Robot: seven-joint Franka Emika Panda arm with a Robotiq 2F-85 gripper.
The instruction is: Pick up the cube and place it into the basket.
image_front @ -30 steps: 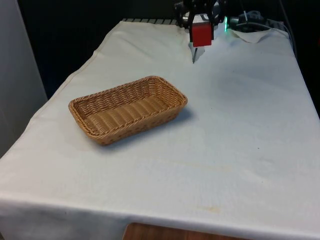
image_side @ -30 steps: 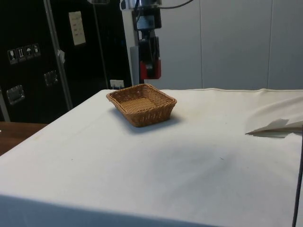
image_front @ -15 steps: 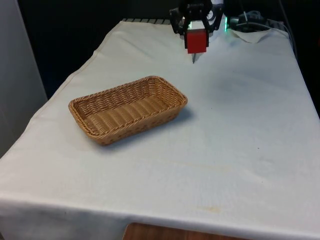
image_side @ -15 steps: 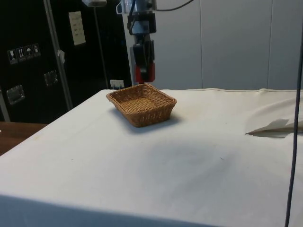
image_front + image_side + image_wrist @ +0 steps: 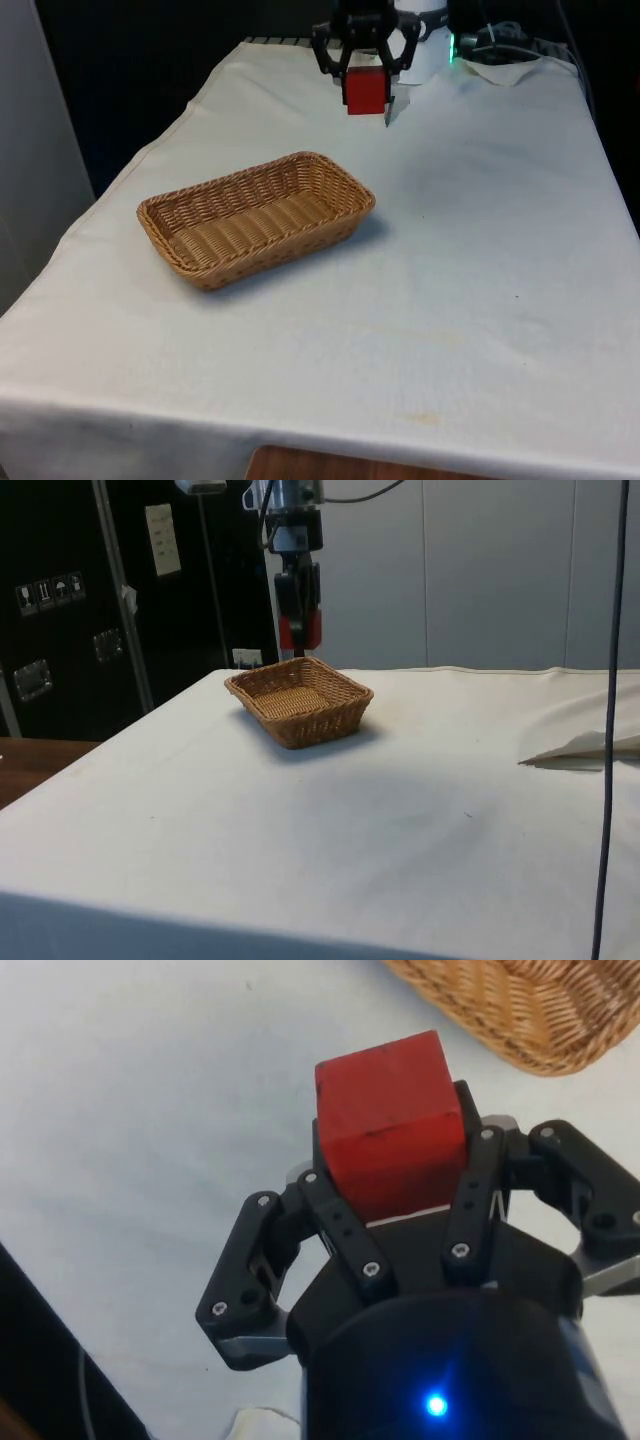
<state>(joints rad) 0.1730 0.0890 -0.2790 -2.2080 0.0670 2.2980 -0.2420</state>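
1. One red cube (image 5: 365, 91) is pinched between the two fingers of the gripper (image 5: 364, 78), held in the air above the cloth (image 5: 480, 230).
2. One wicker basket (image 5: 256, 217) sits on the cloth, with nothing in it.
3. The cube hangs beyond the basket's far end, toward the front view's right, well above its rim.

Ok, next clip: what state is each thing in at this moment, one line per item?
cube: red, clamped between the fingers, held in the air above the table, not yet over the basket.
gripper: shut on the cube, raised above the cloth at the table's far end.
basket: wicker, upright on the cloth, nothing inside.
white cloth: spread over the table, a rumpled fold at the far end.
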